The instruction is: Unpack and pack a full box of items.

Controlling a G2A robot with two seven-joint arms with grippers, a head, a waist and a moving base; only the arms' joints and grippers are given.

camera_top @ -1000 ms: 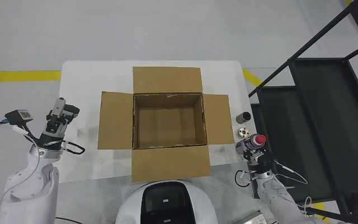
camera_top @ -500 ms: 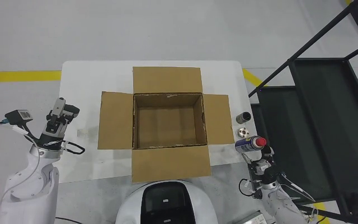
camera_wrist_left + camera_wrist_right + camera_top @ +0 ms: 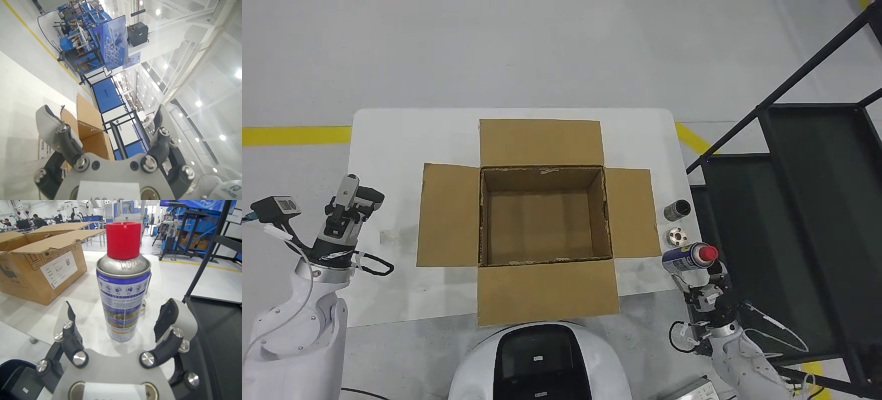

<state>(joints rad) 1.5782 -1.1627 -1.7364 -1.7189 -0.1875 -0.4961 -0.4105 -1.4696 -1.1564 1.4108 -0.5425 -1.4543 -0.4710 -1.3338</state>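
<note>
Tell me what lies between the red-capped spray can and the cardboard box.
Nothing. In the right wrist view, the stretch of white table between the spray can and the cardboard box is bare.

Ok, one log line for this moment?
box: open, empty | spray can: upright, table edge | right claw: open, at can, ungripped | left claw: open, beside table

a white desk (image 3: 392, 150) stands on a pale grey floor (image 3: 542, 50) crossed by a yellow line (image 3: 292, 135). just beside the right fingers (image 3: 167, 317) rises a black steel frame (image 3: 206, 256); far beyond them stand blue racks (image 3: 189, 228). beyond the left fingers (image 3: 47, 121) hang a large screen (image 3: 115, 41) and blue panels (image 3: 105, 94), under a white ceiling (image 3: 208, 47) with rows of round lamps (image 3: 198, 103).
</note>
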